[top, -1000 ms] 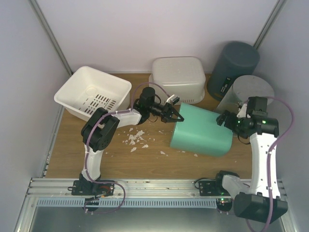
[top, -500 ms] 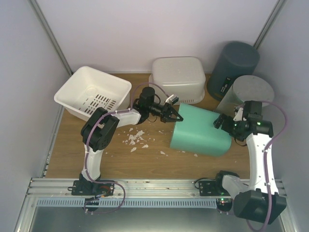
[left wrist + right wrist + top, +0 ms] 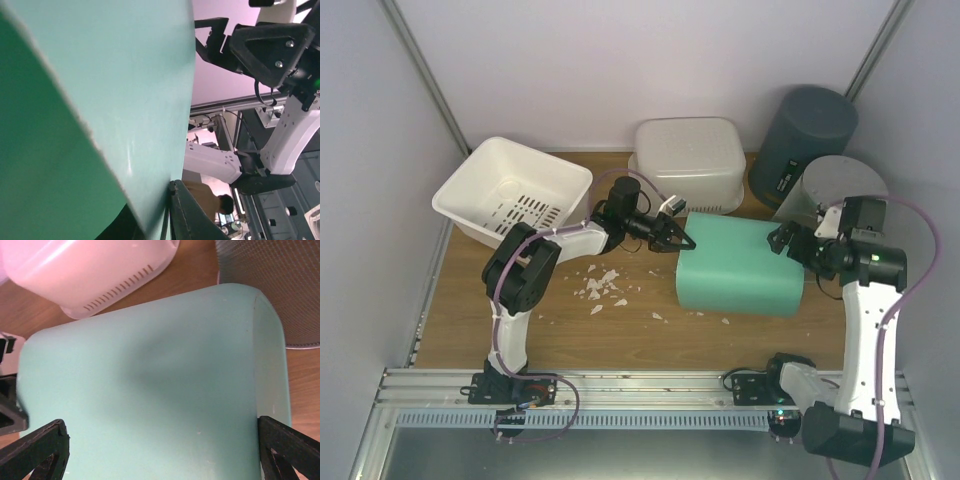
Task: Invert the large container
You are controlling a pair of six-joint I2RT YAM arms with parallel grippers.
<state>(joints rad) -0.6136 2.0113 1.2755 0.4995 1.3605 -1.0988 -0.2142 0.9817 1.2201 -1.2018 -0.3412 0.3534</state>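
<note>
About halfway at best. Nothing inverted yet. Still to tip the large container [image 3: 740, 270] onto its mouth. For now, on its side right of centre on the table, mouth to the left, base to the right.

At the mouth rim, the left gripper [image 3: 677, 241], with the rim wall running in between its fingers. Cannot tell whether pinching or slack. At the base end, the right gripper [image 3: 783, 241], jaws spread wide over the body, clamping nothing.

Against a second ago: now square to the near table edge instead of skewed, with both grippers at much the same ends.
</note>
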